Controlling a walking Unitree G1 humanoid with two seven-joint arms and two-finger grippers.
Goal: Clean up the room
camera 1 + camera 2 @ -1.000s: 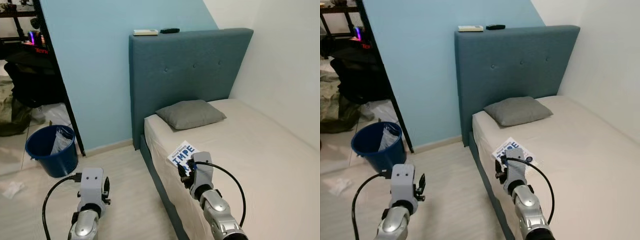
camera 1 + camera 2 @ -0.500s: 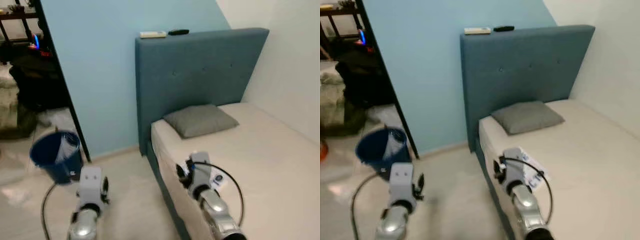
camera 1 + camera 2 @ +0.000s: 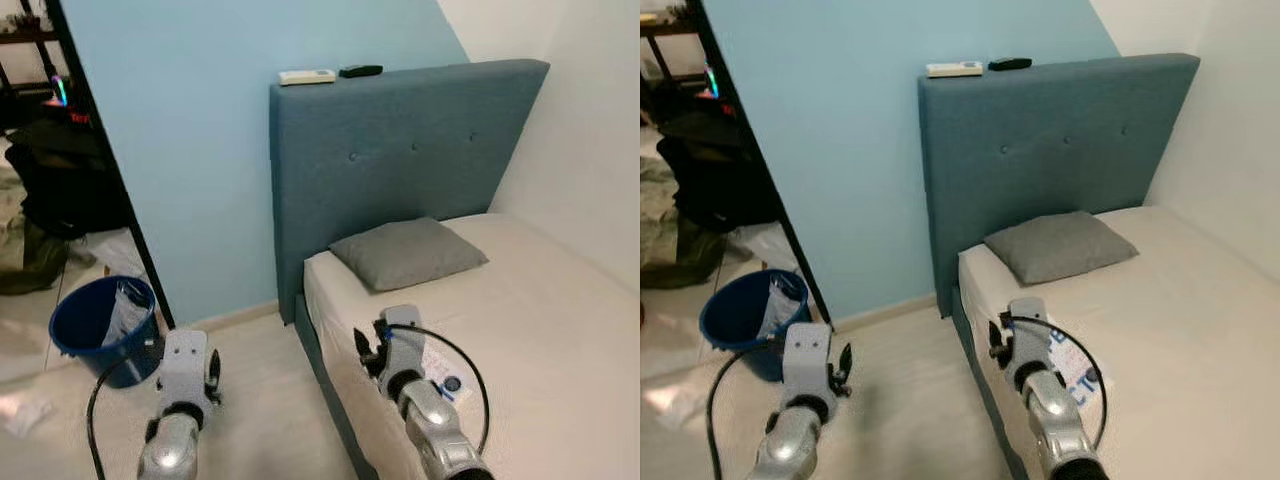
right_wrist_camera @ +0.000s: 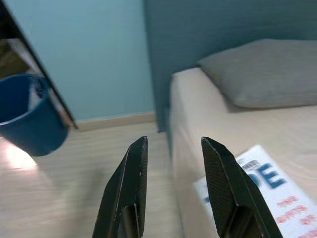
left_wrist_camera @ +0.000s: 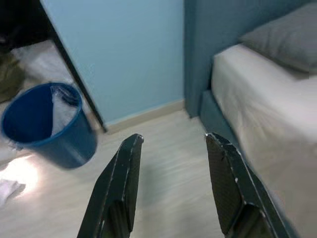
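- Bedroom corner: light blue wall (image 3: 190,150), pale wood-look floor (image 3: 255,400), white wall on the robot's right.
- Bed (image 3: 540,320) with beige sheet runs along the white wall; padded blue-grey headboard (image 3: 400,160) stands against the blue wall.
- Grey pillow (image 3: 408,252) lies flat at the head of the bed, near the headboard.
- On top of the headboard: a white remote control (image 3: 307,76) and, just beside it, a black remote control (image 3: 360,71).
- Magazine (image 4: 267,196), white with large blue letters and small red print, lies flat on the sheet near the bed's floor-side edge, below the pillow. Head views show it partly hidden behind the right arm.
- Right gripper (image 4: 171,186) is raised over the bed's edge, next to the magazine; jaws spread, nothing between them.
- Left gripper (image 5: 173,186) hangs over the floor beside the bed; jaws spread, empty.
- Blue bucket (image 3: 100,325) stands on the floor on the robot's left, beside a black frame post (image 3: 110,190); crumpled clear plastic (image 3: 124,303) sits inside it.
- White scrap (image 3: 22,415) lies on the floor near the bucket.
- Beyond the post: dark clutter and a shelf, too dim to identify.
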